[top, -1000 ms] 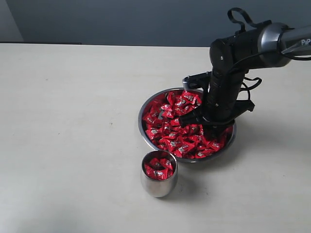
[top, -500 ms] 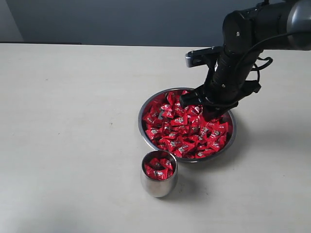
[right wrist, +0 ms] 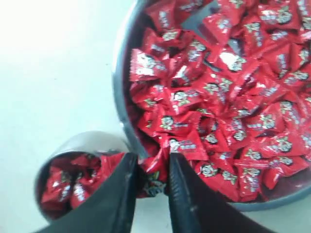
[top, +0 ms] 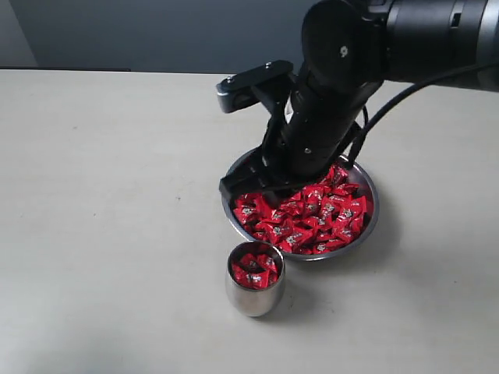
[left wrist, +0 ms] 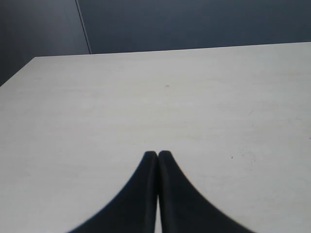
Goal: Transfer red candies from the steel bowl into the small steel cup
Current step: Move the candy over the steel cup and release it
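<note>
The steel bowl point(top: 373, 215) point(right wrist: 119, 73) holds a heap of red candies point(top: 320, 218) point(right wrist: 228, 92). In front of it stands the small steel cup point(top: 255, 298) point(right wrist: 82, 141), with several red candies point(top: 253, 269) point(right wrist: 63, 187) inside. My right gripper point(top: 248, 189) point(right wrist: 151, 160) hangs above the bowl's left near rim, between bowl and cup, shut on one red candy point(right wrist: 156, 178) pinched between its fingers. My left gripper point(left wrist: 158, 154) is shut and empty over bare table, and does not show in the exterior view.
The pale tabletop point(top: 109, 195) spreads wide to the left of bowl and cup. A dark wall point(top: 156, 31) runs behind the table's far edge. The bulky black right arm point(top: 335, 93) covers the bowl's far left part.
My right arm lifted out of the bowl's right side and swung left and nearer the camera, ending over the bowl's left rim near the cup. Bowl and cup stayed put.
</note>
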Tool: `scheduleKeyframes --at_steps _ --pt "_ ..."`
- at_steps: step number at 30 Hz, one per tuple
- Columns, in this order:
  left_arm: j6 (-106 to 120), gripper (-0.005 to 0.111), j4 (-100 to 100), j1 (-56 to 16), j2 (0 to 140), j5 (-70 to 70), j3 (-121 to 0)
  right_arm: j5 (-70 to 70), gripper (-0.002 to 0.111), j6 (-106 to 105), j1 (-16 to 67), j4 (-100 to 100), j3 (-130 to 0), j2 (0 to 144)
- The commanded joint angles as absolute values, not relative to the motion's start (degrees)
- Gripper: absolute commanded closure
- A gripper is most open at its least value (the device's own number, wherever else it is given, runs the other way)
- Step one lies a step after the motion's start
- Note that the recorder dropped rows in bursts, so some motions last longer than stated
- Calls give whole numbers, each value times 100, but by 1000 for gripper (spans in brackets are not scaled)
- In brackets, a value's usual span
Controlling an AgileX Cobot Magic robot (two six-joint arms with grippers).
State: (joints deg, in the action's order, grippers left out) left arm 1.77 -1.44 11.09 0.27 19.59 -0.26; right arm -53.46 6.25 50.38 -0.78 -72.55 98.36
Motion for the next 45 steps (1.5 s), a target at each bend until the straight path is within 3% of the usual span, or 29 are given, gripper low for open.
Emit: scheduleKeyframes --at_steps 1,45 --pt "168 106 -155 1072 0 1914 0 -5321 109 597 5447 0 -7225 9798" --pt "168 106 -155 1072 0 1914 0 -5175 109 193 5774 -366 -6947 10350"
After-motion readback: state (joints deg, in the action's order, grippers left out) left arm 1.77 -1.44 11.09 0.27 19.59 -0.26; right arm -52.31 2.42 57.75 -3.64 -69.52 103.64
